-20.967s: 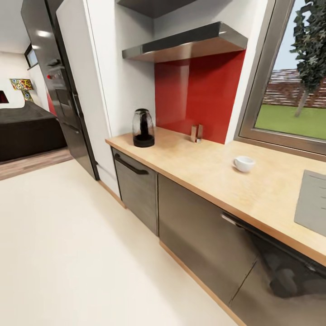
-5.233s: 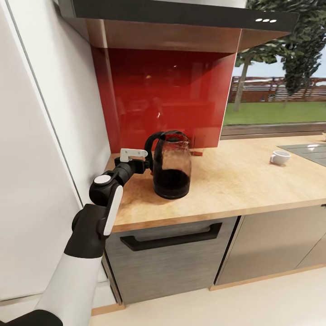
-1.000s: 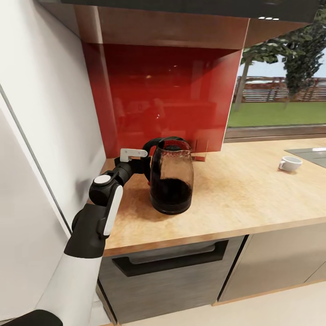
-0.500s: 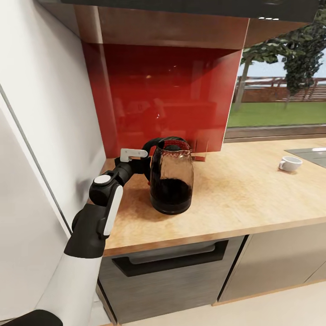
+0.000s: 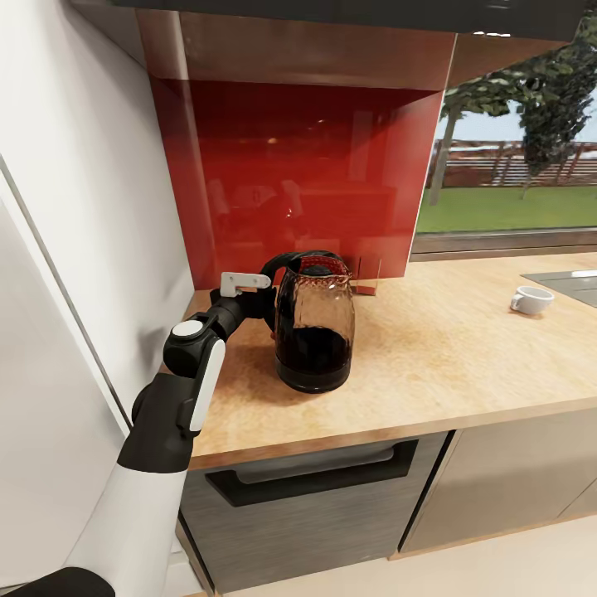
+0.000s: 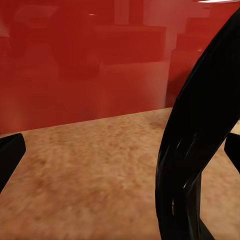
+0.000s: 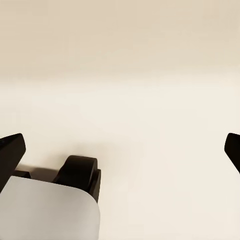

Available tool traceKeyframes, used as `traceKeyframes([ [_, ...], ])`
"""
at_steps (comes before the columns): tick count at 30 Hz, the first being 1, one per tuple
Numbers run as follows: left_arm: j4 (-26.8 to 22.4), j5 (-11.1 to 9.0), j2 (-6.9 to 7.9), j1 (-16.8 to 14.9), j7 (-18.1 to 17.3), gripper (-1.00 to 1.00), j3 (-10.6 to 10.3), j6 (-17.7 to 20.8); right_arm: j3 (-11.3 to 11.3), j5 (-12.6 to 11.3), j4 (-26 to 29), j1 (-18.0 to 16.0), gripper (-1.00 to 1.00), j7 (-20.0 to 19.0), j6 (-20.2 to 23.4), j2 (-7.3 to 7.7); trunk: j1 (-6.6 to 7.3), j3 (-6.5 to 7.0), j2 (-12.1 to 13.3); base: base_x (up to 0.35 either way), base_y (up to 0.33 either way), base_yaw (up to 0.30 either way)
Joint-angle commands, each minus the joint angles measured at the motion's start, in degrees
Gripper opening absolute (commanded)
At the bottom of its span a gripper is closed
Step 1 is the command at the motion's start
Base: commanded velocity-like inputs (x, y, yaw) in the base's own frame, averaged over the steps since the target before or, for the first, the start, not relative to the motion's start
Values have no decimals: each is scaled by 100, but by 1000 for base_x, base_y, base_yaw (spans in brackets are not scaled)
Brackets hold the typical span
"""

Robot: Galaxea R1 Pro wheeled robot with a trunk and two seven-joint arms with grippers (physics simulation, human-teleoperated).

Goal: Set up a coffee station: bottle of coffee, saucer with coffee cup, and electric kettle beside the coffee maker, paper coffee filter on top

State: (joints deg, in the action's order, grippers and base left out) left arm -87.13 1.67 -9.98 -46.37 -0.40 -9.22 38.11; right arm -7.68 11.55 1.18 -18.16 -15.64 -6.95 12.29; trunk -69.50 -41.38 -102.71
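Kettle (image 5: 314,323), clear glass with black base, upright on my beige wood-grain countertop (image 5: 464,348) before red splashback; my left pincer (image 5: 267,305) spread wide around its black loop handle (image 6: 192,150), right pincer (image 7: 122,150) released over pale floor

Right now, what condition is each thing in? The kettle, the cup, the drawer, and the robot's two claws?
electric kettle: upright on the kitchen countertop, dark in its lower part, lid on.
coffee cup: upright on the countertop, far from the kettle, no saucer under it.
drawer: closed.
left gripper: open, kettle's black handle between its fingers, not clamped.
right gripper: open, holding nothing, pointing at the pale floor.
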Motion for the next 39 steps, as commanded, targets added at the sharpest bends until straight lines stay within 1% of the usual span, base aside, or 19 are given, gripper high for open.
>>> traceKeyframes([
  [1, -6, 17, -1, -4, -4, 100, -1, 32, -49, 54, -4, -3, 100, -18, -20, 2, 1, -6, -3, 0, 0, 0],
  [10, -6, 17, -1, -4, -4, 100, -1, 31, -49, 56, -4, -3, 100, -18, -21, 2, 1, -6, -3, 0, 0, 0],
  [11, -6, 17, -1, -4, -4, -100, -1, 32, -49, 57, -4, -3, 100, -18, -21, 2, 1, -6, -3, 0, 0, 0],
  [37, -6, 17, -1, -4, 12, -100, -1, 21, -49, 58, -13, -3, 100, -18, -24, -2, 1, -6, -3, 0, 0, 0],
  [39, -6, 17, -1, -4, 13, -100, -1, 21, -49, 58, -13, -3, 100, -18, -23, 1, 45, 30, 78, 0, 0, 0],
])
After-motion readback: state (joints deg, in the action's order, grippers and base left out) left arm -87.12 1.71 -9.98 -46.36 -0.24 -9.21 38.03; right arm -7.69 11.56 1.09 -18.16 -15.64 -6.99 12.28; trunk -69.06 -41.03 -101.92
